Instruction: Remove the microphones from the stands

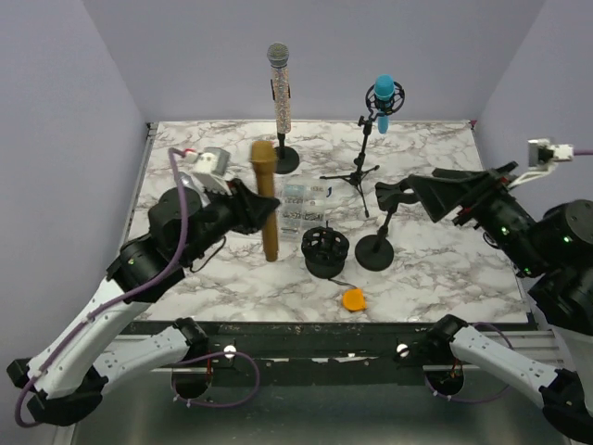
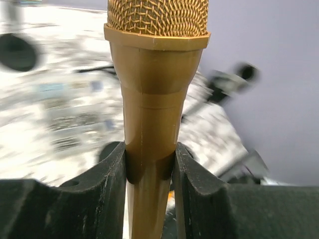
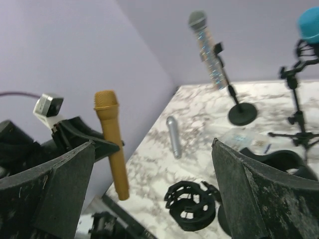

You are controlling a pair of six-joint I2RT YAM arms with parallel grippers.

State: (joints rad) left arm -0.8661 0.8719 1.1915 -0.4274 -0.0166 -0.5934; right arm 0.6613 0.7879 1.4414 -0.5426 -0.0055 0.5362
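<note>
Microphone in left claw, seemingly aloft.

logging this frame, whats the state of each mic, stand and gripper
gold microphone: upright, held clear of any stand
left gripper: shut on gold microphone
right gripper: open, empty
near stand: upright, no microphone in it
glitter microphone: upright in far stand
blue microphone: mounted on tripod
silver microphone: lying on table
</note>
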